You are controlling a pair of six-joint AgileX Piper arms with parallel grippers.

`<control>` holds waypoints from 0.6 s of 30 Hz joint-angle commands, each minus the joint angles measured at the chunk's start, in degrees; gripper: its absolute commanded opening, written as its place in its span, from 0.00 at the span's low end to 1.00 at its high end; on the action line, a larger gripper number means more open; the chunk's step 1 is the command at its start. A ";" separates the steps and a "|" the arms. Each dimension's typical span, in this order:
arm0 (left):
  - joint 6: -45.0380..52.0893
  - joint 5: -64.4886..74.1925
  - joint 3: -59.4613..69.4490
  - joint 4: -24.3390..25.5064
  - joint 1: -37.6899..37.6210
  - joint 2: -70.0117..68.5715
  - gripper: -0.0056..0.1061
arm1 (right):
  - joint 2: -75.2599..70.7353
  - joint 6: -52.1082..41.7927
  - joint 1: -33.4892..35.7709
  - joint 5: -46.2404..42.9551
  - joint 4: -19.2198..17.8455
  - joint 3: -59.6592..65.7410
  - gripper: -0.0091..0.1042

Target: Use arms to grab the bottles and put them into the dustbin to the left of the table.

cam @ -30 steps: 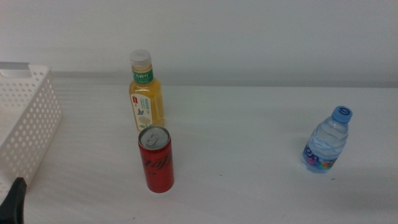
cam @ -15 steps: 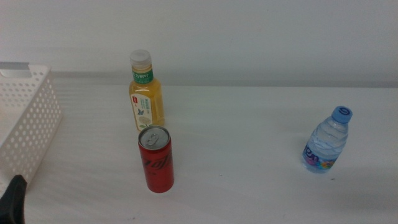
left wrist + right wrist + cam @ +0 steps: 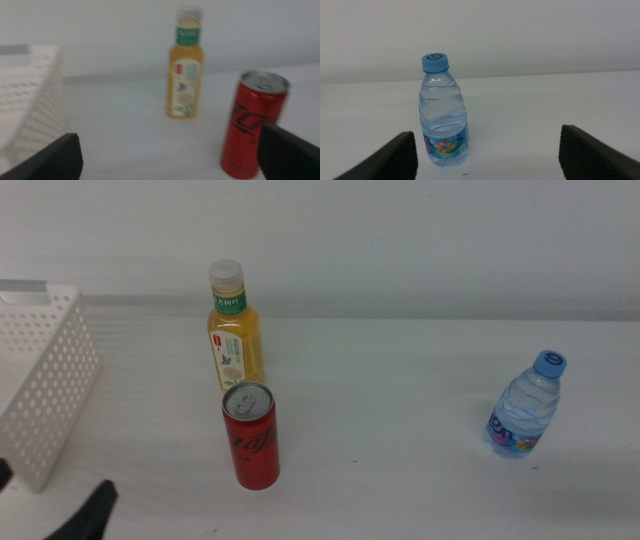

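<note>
White worktop (image 3: 400, 470): tea bottle (image 3: 235, 330), red can (image 3: 251, 436), water bottle (image 3: 524, 405) upright; basket (image 3: 45, 380) at left.
L gripper (image 3: 170, 155) wide open, empty, facing can; R gripper (image 3: 487, 152) wide open, empty, facing water bottle.

Light: bright, even, diffuse; source not discernible.
Shadows: faint, soft beneath red can (image 3: 250, 436).
Glare: none notable on table (image 3: 400, 410).
Blur: left wrist view soft throughout; right wrist view sharp.
</note>
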 commanded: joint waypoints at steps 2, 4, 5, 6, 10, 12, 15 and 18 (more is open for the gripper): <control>-0.54 -3.97 2.23 -0.66 -3.79 5.15 0.89 | -2.24 -0.38 -0.34 0.06 -0.14 2.41 0.75; -0.54 -6.08 2.23 -0.66 -5.98 8.55 0.89 | -2.24 -0.38 -0.34 0.06 -0.14 2.41 0.75; -0.66 -6.90 2.23 -0.97 -7.10 9.98 0.89 | -2.24 -0.38 -0.34 0.06 -0.14 2.41 0.75; -0.66 -7.74 2.23 -1.60 -8.21 11.84 0.89 | -2.24 -0.38 -0.34 0.06 -0.14 2.41 0.75; -0.66 -11.72 2.23 -2.84 -11.90 19.35 0.89 | -2.24 -0.38 -0.34 0.06 -0.14 2.41 0.75; -0.66 -15.15 2.23 -3.24 -13.20 23.40 0.89 | -2.24 -0.38 -0.34 0.06 -0.14 2.41 0.75; -0.51 -20.26 2.23 -4.47 -15.05 28.90 0.89 | -2.24 -0.38 -0.34 0.06 -0.14 2.41 0.75; -0.40 -25.10 2.23 -4.97 -17.00 34.44 0.89 | -2.24 -0.38 -0.34 0.06 -0.14 2.41 0.75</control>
